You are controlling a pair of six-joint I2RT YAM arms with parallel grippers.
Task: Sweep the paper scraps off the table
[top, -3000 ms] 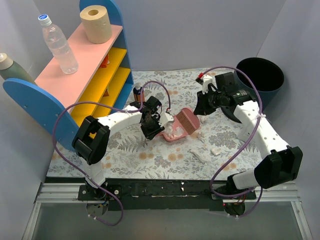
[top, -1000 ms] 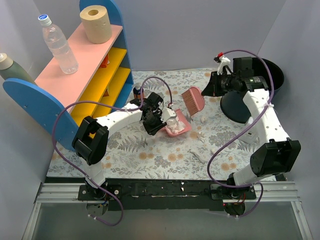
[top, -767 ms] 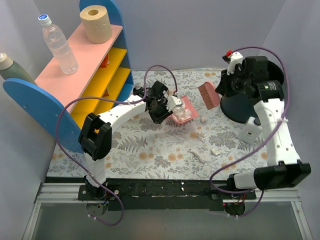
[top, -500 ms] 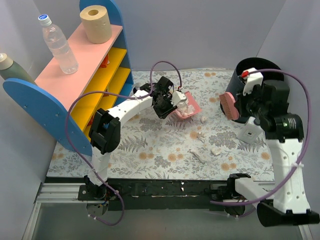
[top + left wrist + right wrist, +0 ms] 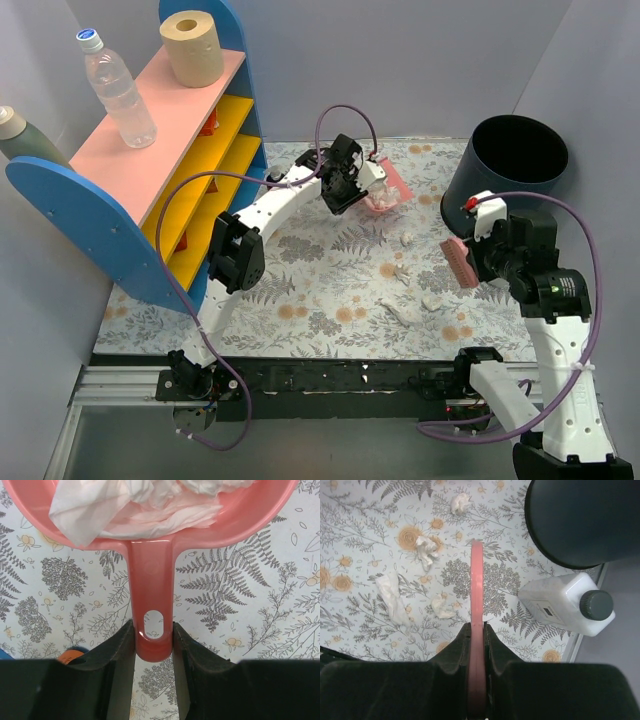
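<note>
My left gripper (image 5: 347,187) is shut on the handle (image 5: 152,595) of the pink dustpan (image 5: 386,190) and holds it above the back of the table (image 5: 330,290). White paper scraps (image 5: 140,505) fill the pan. My right gripper (image 5: 472,262) is shut on a pink brush (image 5: 458,262), which shows edge-on in the right wrist view (image 5: 476,580), above the table's right side. Loose paper scraps lie on the fern-print cloth (image 5: 407,238) (image 5: 392,270) (image 5: 432,300). They also show in the right wrist view (image 5: 460,501) (image 5: 426,549) (image 5: 390,597).
A dark round bin (image 5: 518,150) stands at the back right, just right of the dustpan. A white plastic bottle (image 5: 565,605) lies near the bin by the table's right edge. The blue-pink-yellow shelf (image 5: 190,150) holds a paper roll (image 5: 192,47) and a water bottle (image 5: 115,90).
My left arm has carried the loaded dustpan up and toward the back right, nearer the bin. My right arm has drawn the brush away from the dustpan, toward the near right.
</note>
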